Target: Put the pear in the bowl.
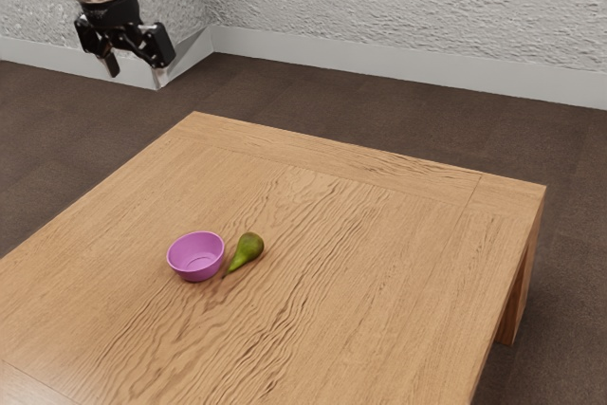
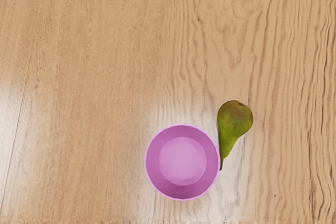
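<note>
High above the table, at the exterior view's upper left, my gripper hangs open with nothing between its fingers. The green pear lies on its side on the table, close beside the purple bowl, toward the exterior view's right. From above, in the wrist view, the bowl stands upright and holds nothing. Its rim is next to the thin stem end of the pear; whether they touch I cannot tell.
The wooden table has its far edge running below a white textured wall. Dark floor surrounds the tabletop.
</note>
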Controlling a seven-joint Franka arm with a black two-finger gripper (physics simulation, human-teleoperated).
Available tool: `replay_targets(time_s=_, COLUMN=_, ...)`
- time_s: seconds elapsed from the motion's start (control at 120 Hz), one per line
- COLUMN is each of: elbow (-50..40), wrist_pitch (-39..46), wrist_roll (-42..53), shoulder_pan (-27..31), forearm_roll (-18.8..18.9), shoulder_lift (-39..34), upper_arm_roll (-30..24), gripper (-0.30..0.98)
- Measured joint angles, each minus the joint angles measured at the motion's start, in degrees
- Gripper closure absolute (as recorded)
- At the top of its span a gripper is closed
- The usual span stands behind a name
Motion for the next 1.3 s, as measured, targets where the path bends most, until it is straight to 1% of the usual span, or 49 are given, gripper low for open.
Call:
replay_targets(time_s=0.242, elbow=-2.8, wrist_pitch=-1.0, wrist_roll=-0.3, shoulder_pan=-0.8, forearm_roll=-0.4, shoulder_lift=1.1, upper_arm_roll=-0.8, gripper=0.0)
replay_targets(time_s=0.433, elbow=-6.9, wrist_pitch=-0.6, wrist_roll=-0.8, shoulder_pan=-4.0, forearm_roll=-2.1, shoulder_lift=4.7, upper_arm_roll=-2.4, gripper=0.0)
replay_targets(time_s=0.558, elbow=-12.7, wrist_pitch=2.6, wrist_roll=-1.0, shoulder_pan=-5.4, forearm_roll=-4.7, shoulder_lift=7.0, upper_arm_roll=-2.5, gripper=0.0)
replay_targets(time_s=0.658, elbow=-17.2, wrist_pitch=6.1, wrist_roll=-1.0, shoulder_pan=-6.3, forearm_roll=-5.9, shoulder_lift=8.3, upper_arm_roll=-2.5, gripper=0.0)
replay_targets(time_s=0.783, elbow=-20.5, wrist_pitch=10.0, wrist_roll=-0.8, shoulder_pan=-5.2, forearm_roll=-7.4, shoulder_lift=9.1, upper_arm_roll=-2.5, gripper=0.0)
replay_targets(time_s=0.933, elbow=-19.8, wrist_pitch=13.3, wrist_roll=0.0, shoulder_pan=-1.8, forearm_roll=-7.7, shoulder_lift=12.8, upper_arm_roll=-2.5, gripper=0.0)
replay_targets(time_s=1.3, elbow=-11.2, wrist_pitch=16.2, wrist_roll=2.3, shoulder_pan=-0.4, forearm_roll=-7.6, shoulder_lift=24.3, upper_arm_roll=-2.5, gripper=0.0)
